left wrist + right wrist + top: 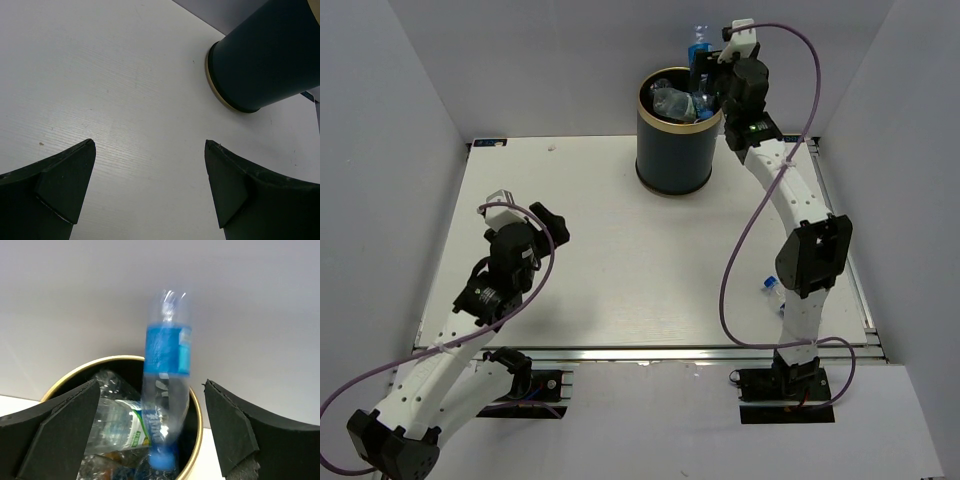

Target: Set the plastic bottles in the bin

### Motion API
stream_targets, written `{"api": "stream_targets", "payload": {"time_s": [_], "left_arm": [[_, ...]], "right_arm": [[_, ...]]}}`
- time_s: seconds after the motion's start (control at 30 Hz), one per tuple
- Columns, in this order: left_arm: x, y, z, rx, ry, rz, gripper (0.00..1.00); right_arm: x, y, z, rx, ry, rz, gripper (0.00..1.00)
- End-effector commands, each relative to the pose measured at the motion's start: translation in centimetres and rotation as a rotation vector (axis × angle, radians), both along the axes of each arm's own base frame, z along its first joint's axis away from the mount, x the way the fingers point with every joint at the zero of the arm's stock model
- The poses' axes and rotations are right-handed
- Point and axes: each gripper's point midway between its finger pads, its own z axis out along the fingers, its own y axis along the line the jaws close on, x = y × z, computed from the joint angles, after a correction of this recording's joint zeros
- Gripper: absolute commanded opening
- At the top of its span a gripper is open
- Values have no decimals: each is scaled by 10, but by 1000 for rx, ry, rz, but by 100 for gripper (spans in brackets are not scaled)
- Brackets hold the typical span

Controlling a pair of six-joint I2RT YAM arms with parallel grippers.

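Right gripper (151, 385), fingers released, hovers over the bin (198, 437) as a blurred bottle (167, 355) drops cap-down inside; best retreat straight up. Left gripper (150, 145) spread, empty

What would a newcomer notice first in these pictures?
A blue-labelled bottle, blurred and cap down, hangs free inside the open right claw, directly above the bin on the far side of the table. The bin already holds other clear bottles. The left claw, also open, hovers over the table at the near left.
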Motion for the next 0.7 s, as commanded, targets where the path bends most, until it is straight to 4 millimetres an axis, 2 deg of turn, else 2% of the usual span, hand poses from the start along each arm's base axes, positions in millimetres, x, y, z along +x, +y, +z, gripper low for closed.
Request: {"api": "stream_targets", "payload": {"time_s": [0.0,0.03,0.1,0.13,0.17,0.2,0.23,0.27,0.3,0.33,0.37,0.4,0.43,0.5,0.57,0.63,0.67], "left_arm": [[-2,3,5,-13,-15,13,98],[-2,3,8,-22,-21,13,98],[-3,0,11,-38,-28,-1,98],[-3,-1,14,-47,-42,-4,98],[-3,-3,11,-51,-42,-13,98],[-3,-4,11,-57,-48,-19,98],[-2,-5,13,-65,-61,-25,98],[-1,-7,10,-65,-57,-32,98],[-1,-11,9,-68,-54,-52,98],[1,-14,8,-73,-56,-62,98],[4,-17,4,-70,-43,-71,98],[5,-23,2,-74,-33,-95,98],[6,-27,2,-77,-32,-113,98],[9,-38,-5,-76,-8,-160,98],[13,-46,-10,-77,5,-188,98],[14,-53,-13,-83,16,-220,98],[15,-55,-16,-82,26,-231,98]], "right_arm": [[-30,-3,42,-3,-42,48,89],[-42,-4,53,4,-44,67,89],[-58,-4,40,9,22,94,89],[-82,-13,52,8,27,94,89],[-89,-19,15,7,121,70,89],[-101,-27,6,13,156,46,89],[-131,-43,9,22,187,21,89],[-143,-57,-11,42,256,-46,89],[-159,-70,-54,34,374,-100,89],[-196,-91,-78,21,496,-160,89],[-215,-109,-102,24,582,-244,89],[-237,-125,-143,74,708,-319,89],[-260,-136,-155,78,765,-347,89],[-307,-152,-210,-23,973,-376,89],[-344,-158,-234,-112,1106,-342,90],[-362,-170,-249,-132,1160,-403,89],[-362,-165,-248,-115,1164,-374,89]]}}
